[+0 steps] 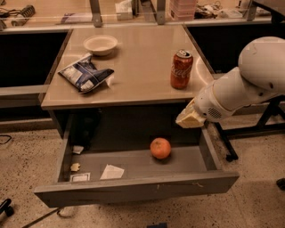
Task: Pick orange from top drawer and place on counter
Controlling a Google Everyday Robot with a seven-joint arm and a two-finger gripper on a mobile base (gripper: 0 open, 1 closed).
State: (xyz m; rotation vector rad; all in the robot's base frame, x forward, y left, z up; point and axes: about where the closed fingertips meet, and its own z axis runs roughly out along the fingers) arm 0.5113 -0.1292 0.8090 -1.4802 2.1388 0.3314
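Note:
The orange (160,148) lies on the grey floor of the open top drawer (133,190), right of its middle. The beige counter (133,75) sits directly above the drawer. My gripper (189,119) hangs from the white arm at the right, just off the counter's front right corner. It is above the drawer's right side, up and to the right of the orange, and apart from it.
On the counter stand a red soda can (181,69), a blue and white chip bag (85,75) and a white bowl (100,44). Paper scraps (111,172) lie on the drawer floor at left. A cluttered bench (133,11) runs behind.

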